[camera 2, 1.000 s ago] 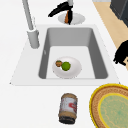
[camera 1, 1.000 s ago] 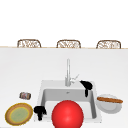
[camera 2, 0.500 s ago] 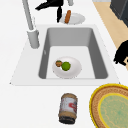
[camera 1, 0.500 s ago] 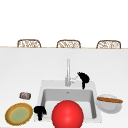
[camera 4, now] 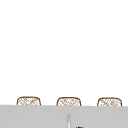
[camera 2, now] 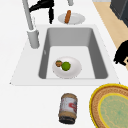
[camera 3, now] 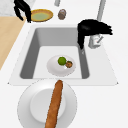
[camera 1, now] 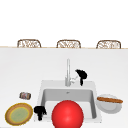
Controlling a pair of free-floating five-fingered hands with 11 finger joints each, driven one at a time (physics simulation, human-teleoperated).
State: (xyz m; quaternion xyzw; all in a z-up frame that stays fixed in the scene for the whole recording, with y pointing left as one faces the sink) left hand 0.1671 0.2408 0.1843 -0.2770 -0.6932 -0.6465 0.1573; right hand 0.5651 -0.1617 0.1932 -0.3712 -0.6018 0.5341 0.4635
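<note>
Front view: right hand hangs just right of the tap, above the sink's back rim, close to the tap's side lever. Only the thumb points down, the other fingers reach out level, gripping nothing. Whether it touches the lever, cannot tell.

Right side view: same hand is spread flat over the sink's rear edge beside the tap base, with one finger hanging down into the basin.

Left hand hovers at the sink's front left corner, near the yellow plate. Fingers droop downward, relaxed, holding nothing.

Left side view: a white dish lies on the basin floor, carrying a green fruit and a small brown item that touch each other. A jar lies on its side on the counter, left of the sink, near the yellow plate.

A white plate sits right of the sink with a long loaf across it. A red ball covers the sink's front in the front view.
</note>
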